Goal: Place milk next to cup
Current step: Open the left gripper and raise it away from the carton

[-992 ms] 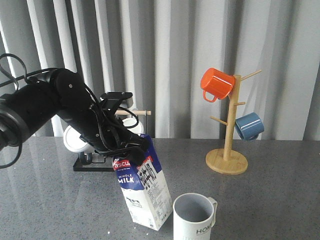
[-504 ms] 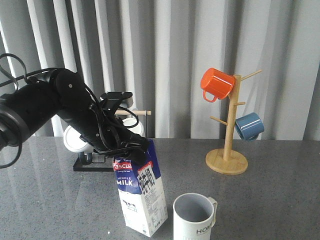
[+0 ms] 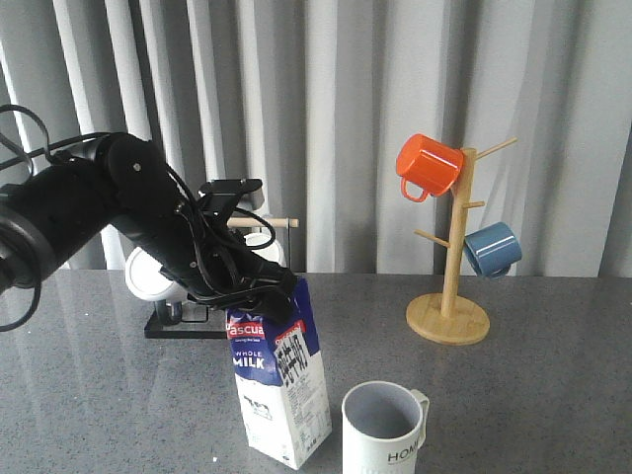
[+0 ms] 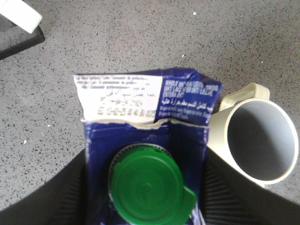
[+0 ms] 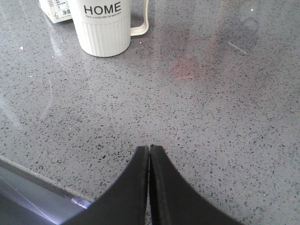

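We saw the left gripper point(image 3: 265, 286) clamped on the top of the milk point(image 3: 279, 387), which stood slightly tilted on the grey table point(image 3: 533, 395) just left of the cup point(image 3: 384, 427); the right gripper point(image 5: 149, 149) was closed on nothing

- The cup point(image 3: 383, 429) stands on the counter point(image 3: 533, 395); the milk point(image 3: 277, 385) stands just left of it
- A mug tree point(image 3: 449, 252) stands behind the cup, to its right
- A rack point(image 3: 188, 321) lies behind the milk, left of the cup
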{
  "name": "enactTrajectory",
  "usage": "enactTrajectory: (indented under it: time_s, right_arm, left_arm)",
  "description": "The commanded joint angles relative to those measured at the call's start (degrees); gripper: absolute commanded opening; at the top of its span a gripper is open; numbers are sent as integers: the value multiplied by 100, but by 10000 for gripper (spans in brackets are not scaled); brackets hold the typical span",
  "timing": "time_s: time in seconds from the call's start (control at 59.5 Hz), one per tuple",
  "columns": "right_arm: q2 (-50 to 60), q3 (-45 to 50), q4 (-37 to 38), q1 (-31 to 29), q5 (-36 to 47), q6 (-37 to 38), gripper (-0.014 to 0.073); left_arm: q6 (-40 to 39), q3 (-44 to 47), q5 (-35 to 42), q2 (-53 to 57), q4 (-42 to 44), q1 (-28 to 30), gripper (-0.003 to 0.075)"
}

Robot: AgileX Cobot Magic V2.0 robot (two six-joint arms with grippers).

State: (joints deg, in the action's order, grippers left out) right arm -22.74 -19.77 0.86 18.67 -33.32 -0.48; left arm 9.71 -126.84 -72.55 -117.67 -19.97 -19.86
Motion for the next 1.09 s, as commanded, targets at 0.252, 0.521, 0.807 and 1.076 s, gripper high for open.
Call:
enactTrajectory:
  time_s: [0.252,0.521,0.807,1.076]
  right_arm:
    - [-29,-146,38,-10,391,1,-11]
    - [-29,-146,38,-10,391,1,-11]
    - [-29,-146,60,-10,423,1,-11]
    - [-29,-146,92,-10,375,1,-11]
  left_arm:
    - [-49,-159,101,755,-182,-14,438]
    - [-49,-159,101,1072,-175,-14,438]
    - [-54,-159,101,1825,-7,-8,435]
    - [-77,-152,101,2973,396,-8,371]
